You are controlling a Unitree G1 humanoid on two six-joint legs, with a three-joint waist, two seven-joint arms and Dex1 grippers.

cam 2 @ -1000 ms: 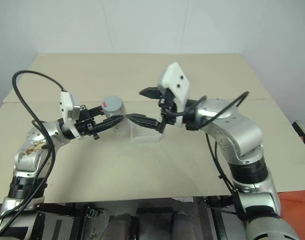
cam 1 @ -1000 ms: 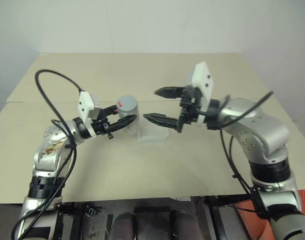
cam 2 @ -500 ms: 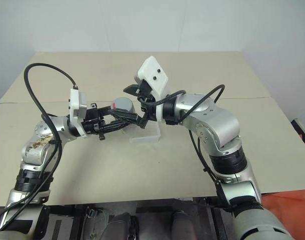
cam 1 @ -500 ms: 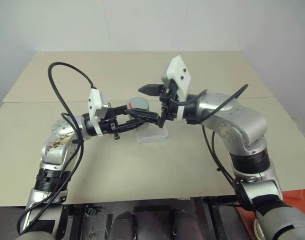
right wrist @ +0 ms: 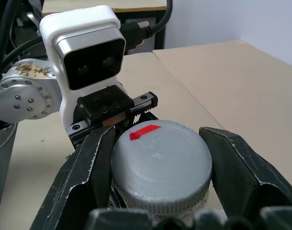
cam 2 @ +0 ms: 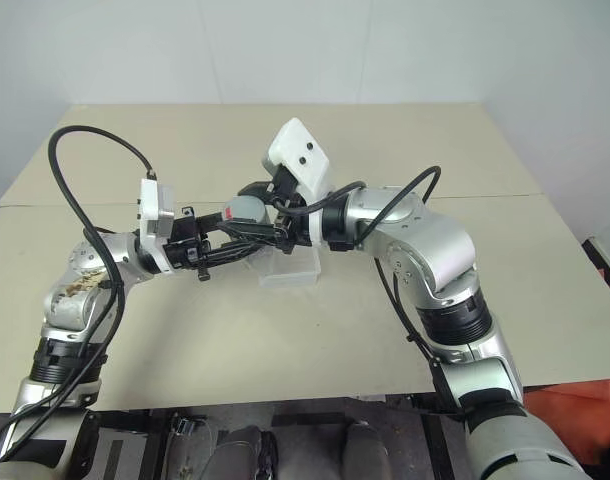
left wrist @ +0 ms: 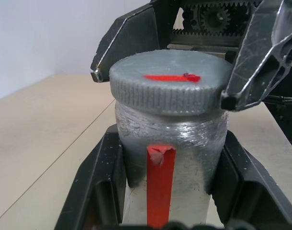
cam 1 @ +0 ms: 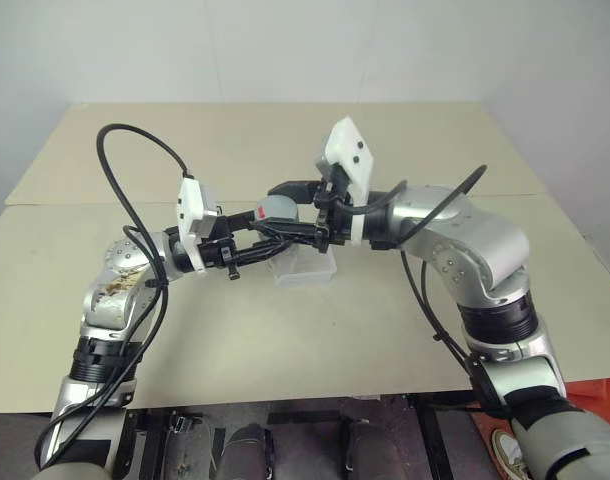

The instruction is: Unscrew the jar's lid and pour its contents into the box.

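Note:
The silvery jar (cam 1: 273, 212) with a red label strip hangs upright in the air above the table. My left gripper (cam 1: 269, 238) is shut on its body, one finger (left wrist: 95, 177) on each side. The grey ribbed lid (right wrist: 160, 163) with a red mark sits on top of the jar (left wrist: 167, 139). My right gripper (cam 1: 282, 210) comes in from the opposite side and is shut on the lid (left wrist: 170, 88), its fingers (right wrist: 241, 172) pressed against the rim. The clear box (cam 1: 307, 268) rests on the table just under and to the right of the jar, on its near side.
A wide beige table (cam 1: 405, 330) lies under both arms, with a seam (cam 1: 85, 205) across its middle and a white wall behind. A black cable (cam 1: 125, 150) loops above my left arm.
My right gripper swung left to the jar with open jaws, then shut on the lid. The left gripper kept its hold on the jar.

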